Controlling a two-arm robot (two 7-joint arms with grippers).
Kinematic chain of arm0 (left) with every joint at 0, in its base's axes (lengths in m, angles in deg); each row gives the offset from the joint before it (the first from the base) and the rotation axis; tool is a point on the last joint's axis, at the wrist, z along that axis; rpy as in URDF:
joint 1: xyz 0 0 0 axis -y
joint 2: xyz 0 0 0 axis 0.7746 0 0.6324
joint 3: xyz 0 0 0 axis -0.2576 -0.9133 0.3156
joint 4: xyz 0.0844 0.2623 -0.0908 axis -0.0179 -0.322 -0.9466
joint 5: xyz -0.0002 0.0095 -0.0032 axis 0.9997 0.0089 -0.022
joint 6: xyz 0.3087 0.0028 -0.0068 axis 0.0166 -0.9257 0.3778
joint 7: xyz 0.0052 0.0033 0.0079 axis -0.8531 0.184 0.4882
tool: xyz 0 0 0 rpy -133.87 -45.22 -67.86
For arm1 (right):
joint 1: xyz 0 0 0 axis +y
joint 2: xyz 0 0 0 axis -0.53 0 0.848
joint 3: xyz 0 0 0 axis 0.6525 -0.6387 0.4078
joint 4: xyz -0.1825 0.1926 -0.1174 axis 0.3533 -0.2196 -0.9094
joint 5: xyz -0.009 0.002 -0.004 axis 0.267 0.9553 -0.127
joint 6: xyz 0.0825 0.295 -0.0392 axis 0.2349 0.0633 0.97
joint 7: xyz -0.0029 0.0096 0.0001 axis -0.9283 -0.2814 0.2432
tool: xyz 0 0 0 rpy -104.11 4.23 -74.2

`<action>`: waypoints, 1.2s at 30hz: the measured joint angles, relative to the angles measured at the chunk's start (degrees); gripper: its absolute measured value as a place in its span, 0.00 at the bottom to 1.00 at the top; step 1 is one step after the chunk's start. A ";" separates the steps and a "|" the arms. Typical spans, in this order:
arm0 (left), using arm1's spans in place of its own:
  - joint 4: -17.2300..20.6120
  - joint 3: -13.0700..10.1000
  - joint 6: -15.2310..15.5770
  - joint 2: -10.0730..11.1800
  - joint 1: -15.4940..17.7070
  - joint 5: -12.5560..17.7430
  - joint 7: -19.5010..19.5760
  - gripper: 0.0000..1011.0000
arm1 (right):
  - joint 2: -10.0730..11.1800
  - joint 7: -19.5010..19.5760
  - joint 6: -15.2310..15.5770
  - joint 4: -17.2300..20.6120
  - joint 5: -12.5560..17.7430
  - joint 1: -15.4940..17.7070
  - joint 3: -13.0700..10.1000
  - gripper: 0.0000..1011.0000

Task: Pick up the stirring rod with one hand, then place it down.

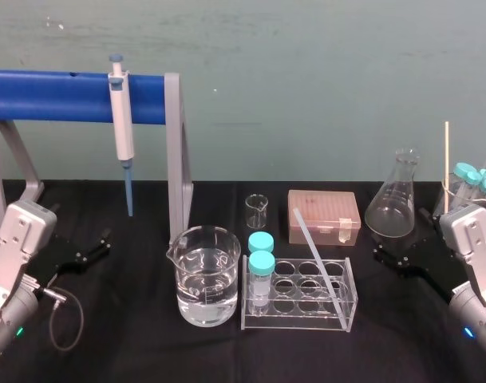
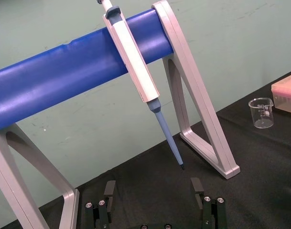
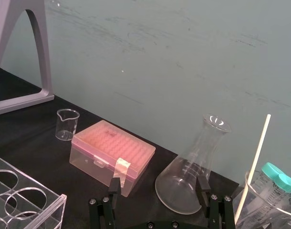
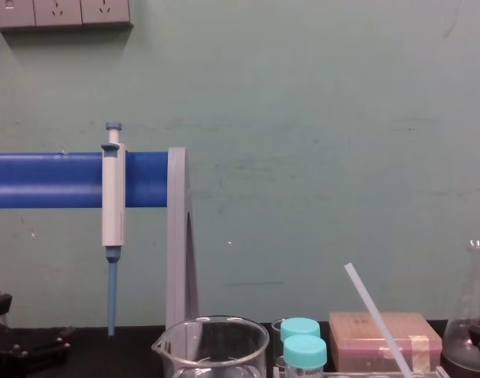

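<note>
In the rack (image 1: 295, 322), stirring rod (image 1: 316, 257); left gripper (image 2: 153, 183), right gripper (image 3: 158, 180) aside.

stirring rod (image 1: 319, 263) | white, translucent | tilted, leaning in tube rack (image 1: 294, 321)

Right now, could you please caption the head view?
Rod leans in rack; left gripper, right gripper open at either side.
</note>
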 joint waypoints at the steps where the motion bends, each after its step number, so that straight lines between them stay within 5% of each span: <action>1: 0.00 0.00 0.00 0.00 0.00 0.00 0.00 0.99 | 0.00 0.00 0.00 0.00 0.00 0.00 0.00 0.99; 36: 0.00 0.00 0.00 0.00 0.00 0.00 0.00 0.99 | 0.00 0.00 -0.01 0.00 0.00 0.00 0.00 0.99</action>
